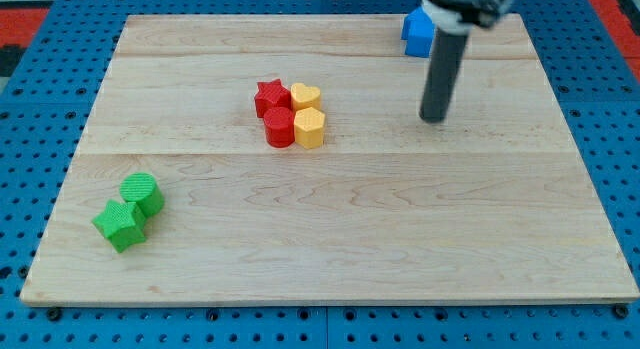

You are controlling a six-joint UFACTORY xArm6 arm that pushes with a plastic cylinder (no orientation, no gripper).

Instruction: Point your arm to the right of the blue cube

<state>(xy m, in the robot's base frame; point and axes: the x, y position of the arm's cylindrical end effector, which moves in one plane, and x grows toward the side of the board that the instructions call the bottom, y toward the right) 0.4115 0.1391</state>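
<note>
**Green blocks [122, 225] nearest; target far right**

No pincer fitted, so no width to tell: only my tip [433, 117], down on the surface [400, 239], nearer than the blue cube [415, 31] and just right of it. Best slid farther away and right, skirting wide, no nudging. Small, bright blue, part hidden behind the rod, at the far edge.

blue cube [416, 31] sits flat at the board's top edge, toward the view's right; the rod partly covers it
</note>
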